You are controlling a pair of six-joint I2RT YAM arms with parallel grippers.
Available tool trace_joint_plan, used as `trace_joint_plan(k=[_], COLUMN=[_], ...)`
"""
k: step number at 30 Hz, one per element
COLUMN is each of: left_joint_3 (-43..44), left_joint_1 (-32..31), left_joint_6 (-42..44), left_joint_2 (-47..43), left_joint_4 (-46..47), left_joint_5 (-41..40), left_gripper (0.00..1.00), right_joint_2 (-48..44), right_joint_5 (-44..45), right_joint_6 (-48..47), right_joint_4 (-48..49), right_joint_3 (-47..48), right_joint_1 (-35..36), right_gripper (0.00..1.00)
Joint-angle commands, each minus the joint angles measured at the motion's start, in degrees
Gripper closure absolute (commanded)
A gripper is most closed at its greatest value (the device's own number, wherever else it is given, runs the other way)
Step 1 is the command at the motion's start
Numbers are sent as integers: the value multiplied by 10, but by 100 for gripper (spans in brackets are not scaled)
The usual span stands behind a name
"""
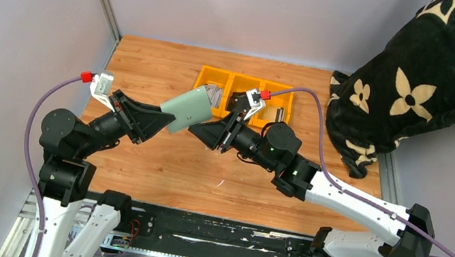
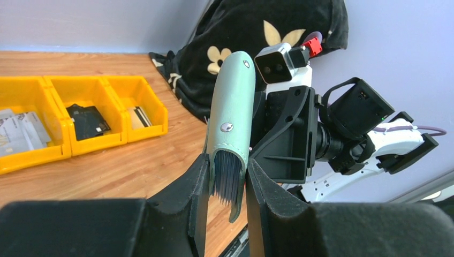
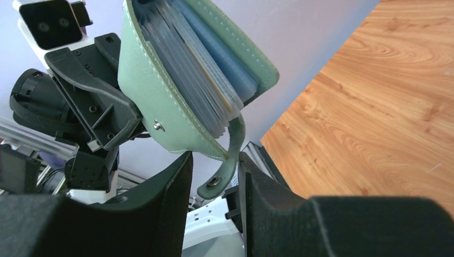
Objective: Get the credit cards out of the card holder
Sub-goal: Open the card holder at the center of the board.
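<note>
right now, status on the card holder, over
Left gripper shut on card holder, held off the table. Right gripper open around its strap tab. Cards not yet out; nothing blocking.

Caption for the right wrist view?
Left gripper holds the card holder, strap tab dangling between the open jaws of the right gripper.

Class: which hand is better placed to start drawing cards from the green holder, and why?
Probably the right. The left hand is clamped on the card holder, steadying it; the right hand is free, open, straddling the strap tab.
</note>
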Motion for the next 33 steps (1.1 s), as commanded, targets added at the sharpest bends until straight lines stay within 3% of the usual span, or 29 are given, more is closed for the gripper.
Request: trace_joint_plan(k=[1,4,8,10,14,19,25,30,33], left_joint_3=[23,23,22,22,20,10,5,-8,-30], left_joint_1=[-4,-4,-3,-4,-4,-4,-4,-4,-4], left_joint_6=[-17,-21,-24,-12,70,164,222,270,326], left_joint_2=[-6,-7,-9,-12,-22,-23,-21,-30,-49], left_joint_4=[35,34,33,23,-23,-52,-71,-71,-75], left_joint_5=[14,16,21,17,-39,-69,-31,65,125], left_gripper=[100,100,100,100,63,28,15,14,15], right_joint_2=[16,19,6,-10,-44,-44,-16,26,41], right_joint_5=[-54,-63,-54,-41,-23,-5,52,-16,-69], right_joint_6=[9,14,16,3,-72,-171,-351,-441,-466], right_joint_4=[30,32,31,21,-63,-223,-431,-567,-596], right_joint_3=[23,23,13,7,30,109,235,315,343], right_joint_1=[-8,-9,-16,-18,-17,-10,27,30,31], right_gripper=[63,74,100,100,100,100,100,100,100])
